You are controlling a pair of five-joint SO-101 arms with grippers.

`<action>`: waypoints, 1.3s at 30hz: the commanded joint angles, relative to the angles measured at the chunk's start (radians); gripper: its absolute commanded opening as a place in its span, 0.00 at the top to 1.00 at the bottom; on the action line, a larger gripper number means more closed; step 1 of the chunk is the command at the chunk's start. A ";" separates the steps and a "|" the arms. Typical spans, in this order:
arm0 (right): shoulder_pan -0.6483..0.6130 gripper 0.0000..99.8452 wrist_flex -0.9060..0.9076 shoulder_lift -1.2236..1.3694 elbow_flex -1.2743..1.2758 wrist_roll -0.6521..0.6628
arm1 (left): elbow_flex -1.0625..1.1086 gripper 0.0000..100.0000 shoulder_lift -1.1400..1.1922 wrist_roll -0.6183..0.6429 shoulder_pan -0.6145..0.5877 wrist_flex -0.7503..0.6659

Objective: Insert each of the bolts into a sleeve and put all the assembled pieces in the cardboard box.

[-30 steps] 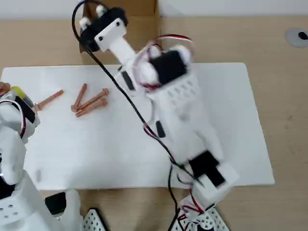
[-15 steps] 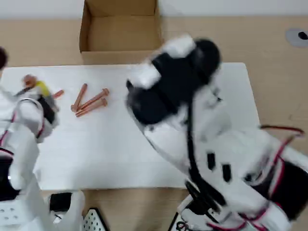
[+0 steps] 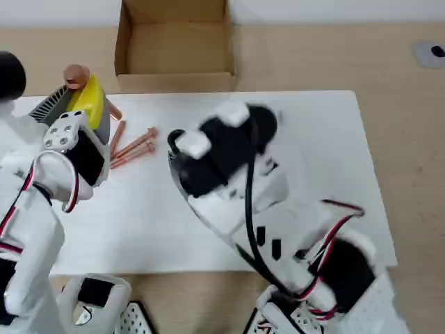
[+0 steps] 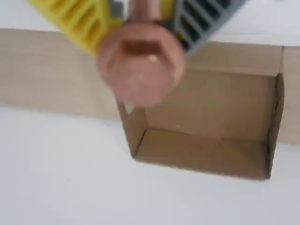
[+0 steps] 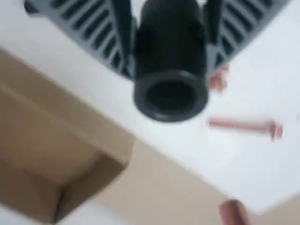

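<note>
A box sits at the back of the worktop, behind a mat; loose bolts lie on the mat's left part.

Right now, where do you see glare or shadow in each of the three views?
High view: even light, no glare on the white mat. Left wrist view: a small bright spot on the head of the bolt held in the left gripper; one inner side wall of the cardboard box is darker. Right wrist view: the bore of the sleeve in the right gripper is dark.
</note>
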 commanded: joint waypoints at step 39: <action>0.079 0.99 -0.496 -0.243 0.641 -0.081 | 0.723 0.99 -0.601 -0.114 0.308 -0.381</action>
